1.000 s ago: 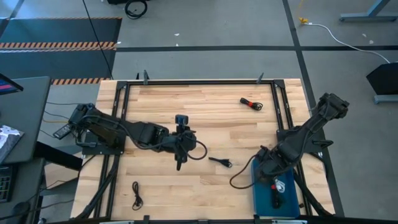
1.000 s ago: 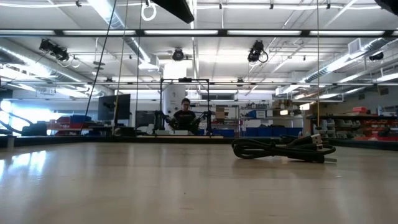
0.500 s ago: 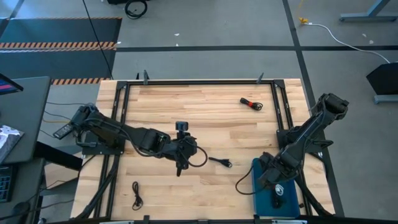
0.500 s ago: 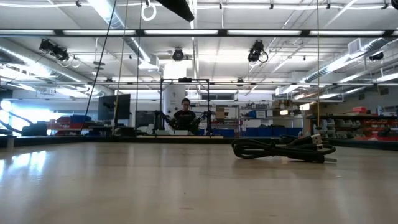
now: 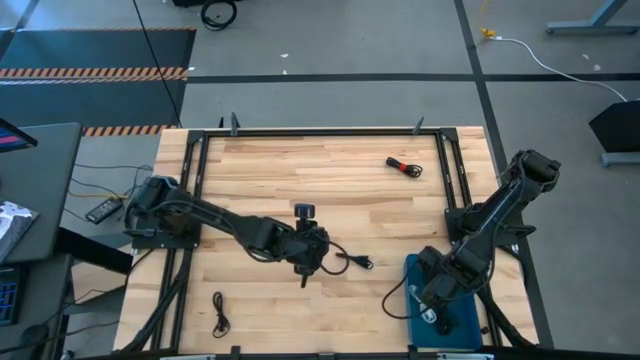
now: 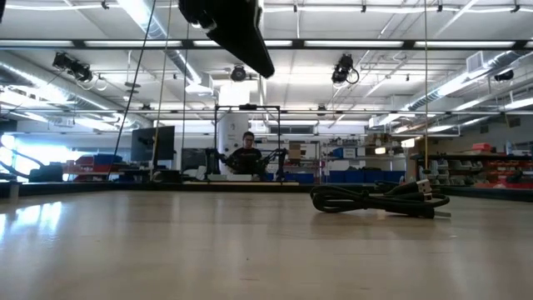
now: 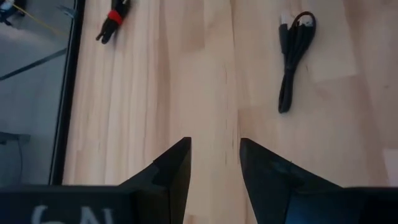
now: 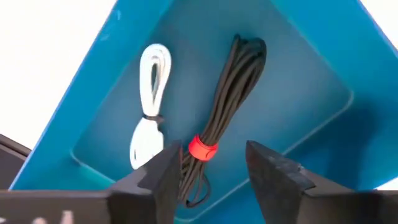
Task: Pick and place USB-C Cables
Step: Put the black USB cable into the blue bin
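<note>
Wooden table (image 5: 300,170) under both arms: left gripper (image 7: 214,165) stretches low over mid-table, fingers parted and empty, a black cable (image 7: 292,59) just ahead. Right gripper (image 8: 208,171) hangs spread over the blue tray (image 8: 298,118) holding the white cable (image 8: 149,118) and red-banded cable (image 8: 227,93).

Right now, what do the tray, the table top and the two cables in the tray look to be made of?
Tray: likely moulded plastic, smooth blue with a soft sheen and rounded corners. Table top: pale wood, visible grain and joined strips. White cable and black cable: apparently rubbery sheathing; the black one carries a red band, material unclear.
</note>
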{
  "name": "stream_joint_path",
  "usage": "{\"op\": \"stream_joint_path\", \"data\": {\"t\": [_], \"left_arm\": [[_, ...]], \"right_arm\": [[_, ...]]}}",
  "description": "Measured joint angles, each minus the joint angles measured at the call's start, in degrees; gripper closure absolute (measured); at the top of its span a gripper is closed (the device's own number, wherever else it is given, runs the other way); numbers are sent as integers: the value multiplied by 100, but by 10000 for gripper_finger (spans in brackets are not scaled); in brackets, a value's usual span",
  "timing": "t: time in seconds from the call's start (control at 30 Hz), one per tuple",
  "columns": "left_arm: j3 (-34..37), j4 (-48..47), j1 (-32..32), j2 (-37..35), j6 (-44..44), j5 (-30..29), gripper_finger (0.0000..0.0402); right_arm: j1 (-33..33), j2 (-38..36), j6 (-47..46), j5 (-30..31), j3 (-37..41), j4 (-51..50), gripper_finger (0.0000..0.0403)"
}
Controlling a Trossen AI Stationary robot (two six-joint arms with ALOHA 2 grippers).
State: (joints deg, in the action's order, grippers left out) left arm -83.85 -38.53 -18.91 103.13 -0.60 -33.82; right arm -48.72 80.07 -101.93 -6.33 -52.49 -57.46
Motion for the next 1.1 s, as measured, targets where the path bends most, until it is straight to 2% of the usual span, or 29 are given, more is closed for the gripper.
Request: {"op": "stream_joint_path", "data": {"t": [0.17, 0.37, 0.5, 0.7, 0.93, 1.1], "left_arm": [[0, 426, 198, 333, 26, 120, 257], [0, 696, 476, 818, 329, 1228, 257], [2, 1014, 723, 872, 463, 1663, 258], [-2, 1502, 1136, 887, 471, 2640, 257], [-15, 1718, 1402, 1012, 384, 3108, 257], [-3, 1719, 1375, 1136, 198, 3452, 240]], "right_arm": [[-5, -16, 237, 627, -322, -208, 189], [-3, -26, 1033, 1859, -1287, -556, 188], [-49, -31, 1905, 2840, -1845, -451, 189], [-160, -28, 3856, 3950, -2221, 225, 190], [-180, -28, 6580, 5062, -2249, 1839, 190], [-180, -35, 8009, 5904, -2249, 2761, 190]]}}
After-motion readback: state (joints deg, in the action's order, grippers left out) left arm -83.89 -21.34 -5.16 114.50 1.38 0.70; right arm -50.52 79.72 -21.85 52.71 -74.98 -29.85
